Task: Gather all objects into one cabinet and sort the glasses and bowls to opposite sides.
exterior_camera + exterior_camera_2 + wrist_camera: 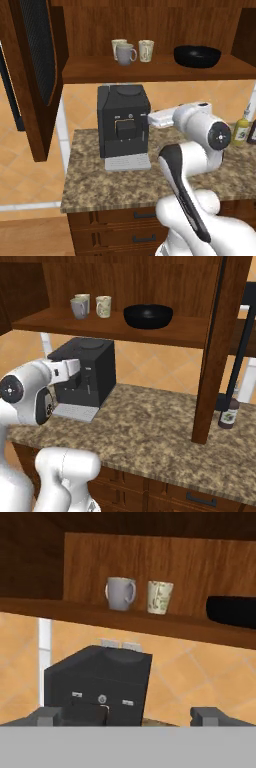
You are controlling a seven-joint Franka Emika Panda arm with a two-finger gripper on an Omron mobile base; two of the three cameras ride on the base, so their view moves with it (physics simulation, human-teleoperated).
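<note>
Gripper [128, 716] spread, empty, low before coffee machine [97, 684]. Above it: grey mug [120, 593], cream cup [160, 597]; black bowl [232, 611] farther right. Judged sorted; retreat without clipping shelf [75, 612].

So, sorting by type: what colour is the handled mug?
Plain grey; the handled mug shows best in the hand view.

The cabinet [150, 70] was reddish-brown wood with visible grain. The bowl [197, 56] looked glossy black, the grey mug [124, 54] matt and plain. The tabletop [150, 426] was speckled, polished-looking stone. The coffee machine [123, 125] appeared matt black plastic.
</note>
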